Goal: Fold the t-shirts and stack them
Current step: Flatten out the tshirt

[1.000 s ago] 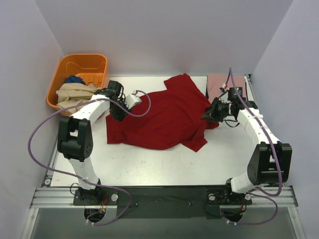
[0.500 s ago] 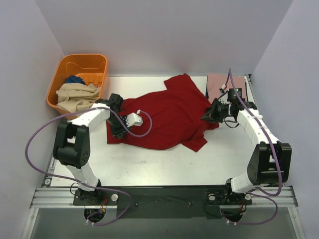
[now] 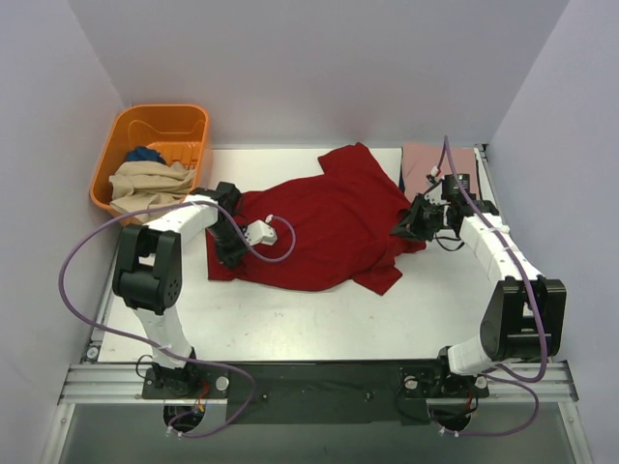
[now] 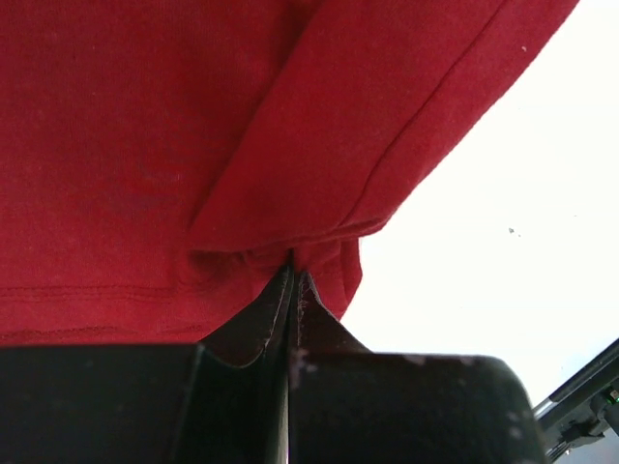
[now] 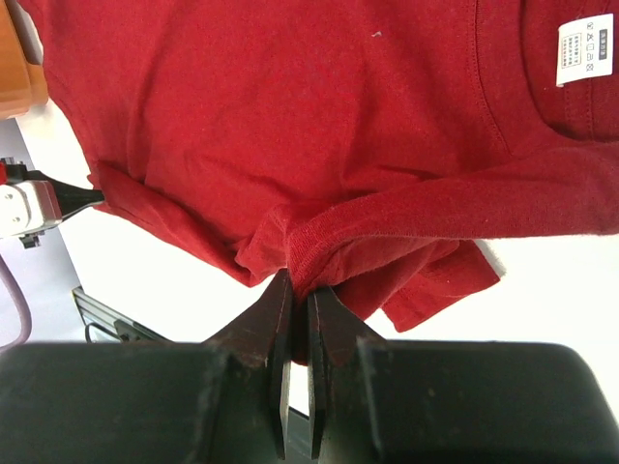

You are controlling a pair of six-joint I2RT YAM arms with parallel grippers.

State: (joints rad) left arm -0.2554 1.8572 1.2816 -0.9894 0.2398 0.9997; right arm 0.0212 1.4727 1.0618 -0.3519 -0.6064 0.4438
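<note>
The dark red t-shirt [image 3: 319, 227] lies spread and rumpled on the white table [image 3: 290, 324]. My left gripper [image 3: 230, 253] is shut on the shirt's left edge, and the left wrist view shows the pinched red cloth [image 4: 290, 145] at the gripper [image 4: 292, 275]. My right gripper [image 3: 404, 227] is shut on a bunched fold at the shirt's right side, seen up close in the right wrist view [image 5: 298, 285], where the red shirt [image 5: 290, 116] shows a white neck label [image 5: 586, 50]. A dusty pink shirt [image 3: 427, 159] lies at the back right. Beige [image 3: 145, 182] and blue [image 3: 145, 154] shirts lie in the basket. A dark edge shows beside the pink shirt.
The orange plastic basket [image 3: 169, 121] stands off the table's back left corner. Purple cables loop beside both arms. Grey walls close in the back and both sides. Bare white table lies between the shirt and the arm bases.
My left gripper has moved toward the near side along the shirt's left edge and has just closed on it. My right gripper has stayed put.
</note>
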